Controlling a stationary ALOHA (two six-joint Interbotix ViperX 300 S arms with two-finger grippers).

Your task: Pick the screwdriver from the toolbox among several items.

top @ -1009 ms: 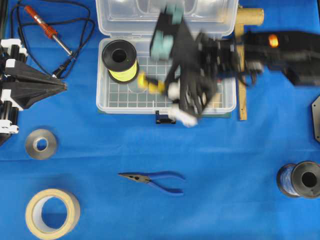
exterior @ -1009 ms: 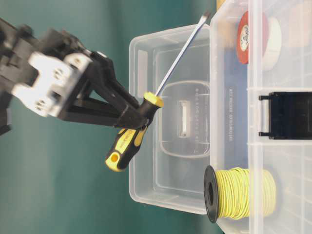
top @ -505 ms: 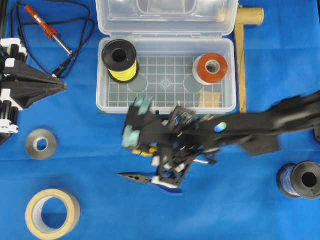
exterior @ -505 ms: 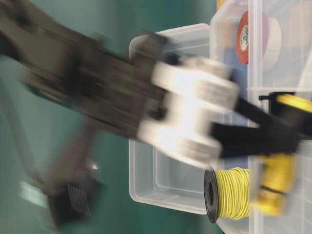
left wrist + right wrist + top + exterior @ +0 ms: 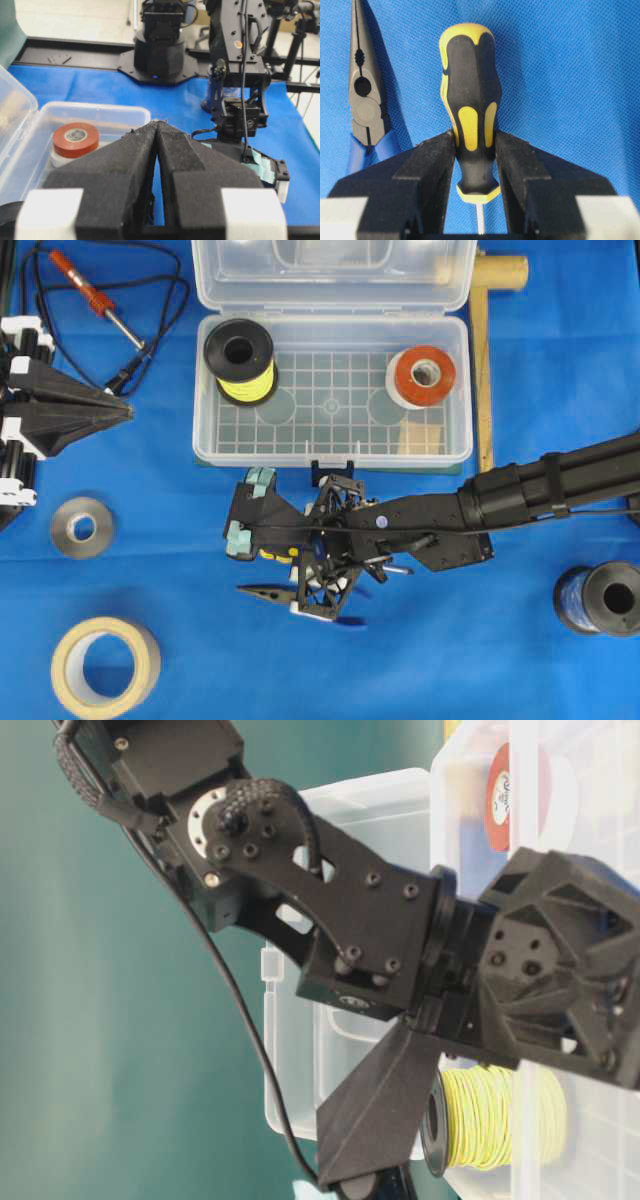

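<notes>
Right gripper (image 5: 476, 165) clamped on screwdriver (image 5: 470, 100) handle near the collar; light, stiff, rubbery grip; butt toward 12 o'clock. Left gripper (image 5: 158, 131) pinched closed, empty.

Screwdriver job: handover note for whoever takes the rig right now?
Right pincer: shut on the screwdriver, gripped near the shaft end of the handle, low over the blue cloth in front of the toolbox, beside the blue-handled pliers.
Left pincer: shut, holding nothing, parked at the left edge of the overhead view.
Toolbox: lid open; the yellow wire spool, red tape roll and wooden block remain inside.
Done: screwdriver is out of the box.
Left: set it down or hand it off; whether it touches the cloth cannot be told.
</notes>
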